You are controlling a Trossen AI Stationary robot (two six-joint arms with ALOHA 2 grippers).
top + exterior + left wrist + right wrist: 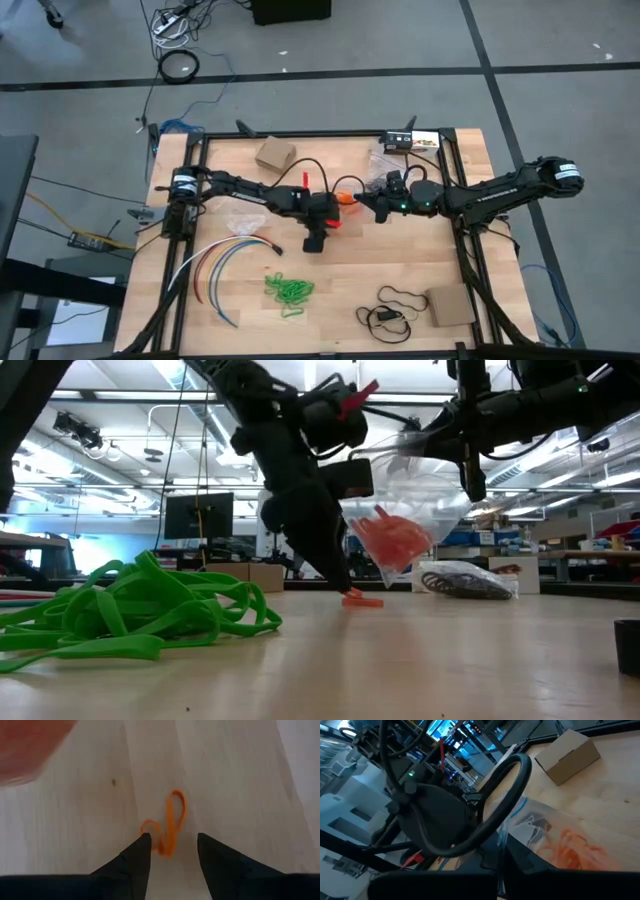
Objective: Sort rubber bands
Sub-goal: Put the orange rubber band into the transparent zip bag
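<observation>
A single orange rubber band (171,822) lies flat on the wood. My left gripper (172,842) points down at it, open, one finger on either side of the band's near end; the low view shows its tip (345,585) at the table beside the band (362,600). My right gripper (362,200) is shut on a clear plastic bag (405,510) that holds orange rubber bands (572,847), just right of the left gripper. A heap of green rubber bands (288,290) rests on the table nearer the front edge. Dark bands sit in another clear bag (470,580) farther back. My left gripper's fingers (140,852) stand beside the orange band's end; whether they touch it I cannot tell. My right gripper pinches the clear bag's upper edge (504,842) between its two fingers. The bag hangs below the fingers, clear of the table, with the orange bands gathered in its bottom (395,540).
Long coloured cables (225,265) curve at front left. A thin black cord loop (395,305) and a cardboard box (450,305) lie at front right. Another box (275,155) sits at the far edge. Bare wood (400,250) lies right of the left gripper.
</observation>
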